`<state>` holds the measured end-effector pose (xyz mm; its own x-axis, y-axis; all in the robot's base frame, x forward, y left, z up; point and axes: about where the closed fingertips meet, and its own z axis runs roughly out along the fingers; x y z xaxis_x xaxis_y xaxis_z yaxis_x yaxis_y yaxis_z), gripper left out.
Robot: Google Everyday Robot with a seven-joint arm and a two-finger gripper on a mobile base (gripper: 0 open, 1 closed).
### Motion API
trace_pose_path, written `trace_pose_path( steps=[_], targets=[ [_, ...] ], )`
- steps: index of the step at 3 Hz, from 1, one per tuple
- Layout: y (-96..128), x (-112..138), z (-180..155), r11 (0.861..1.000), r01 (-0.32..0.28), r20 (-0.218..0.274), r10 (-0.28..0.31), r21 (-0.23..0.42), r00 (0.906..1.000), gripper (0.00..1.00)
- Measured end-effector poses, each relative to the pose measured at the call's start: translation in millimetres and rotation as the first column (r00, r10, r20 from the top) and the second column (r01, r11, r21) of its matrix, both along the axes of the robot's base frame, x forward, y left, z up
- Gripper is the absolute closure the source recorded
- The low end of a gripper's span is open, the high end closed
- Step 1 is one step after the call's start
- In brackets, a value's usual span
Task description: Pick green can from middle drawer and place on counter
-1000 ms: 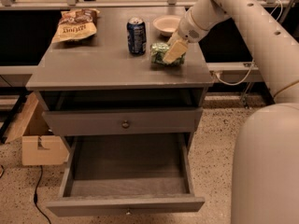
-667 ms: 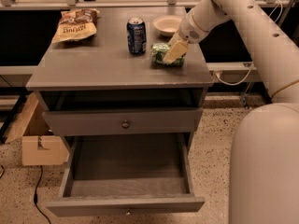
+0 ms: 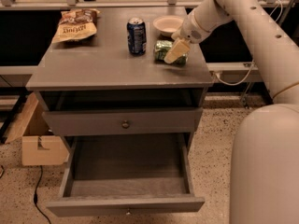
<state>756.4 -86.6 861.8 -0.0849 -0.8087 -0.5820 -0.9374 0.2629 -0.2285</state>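
The green can lies on its side on the grey counter, near the right edge. My gripper reaches in from the right and sits right at the can, covering its right half. The middle drawer below is pulled wide open, and nothing shows inside it.
A blue can stands upright just left of the green can. A white bowl sits behind it and a chips bag lies at the counter's back left. The upper drawer front is closed. A cardboard box stands on the floor at the left. My white body fills the right side.
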Motion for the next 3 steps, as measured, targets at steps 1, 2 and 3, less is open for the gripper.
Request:
trace_pose_path(
  steps=[1,2,3],
  targets=[
    [-7,-3,10,1.000,0.009,0.021,-0.010,0.017,0.9997,0.00],
    [-29,-13,37,0.998,0.039,0.084,-0.043,0.046,0.9955,0.00],
    [-62,-35,63,0.991,0.089,0.158,-0.104,0.095,0.9820,0.00]
  ],
)
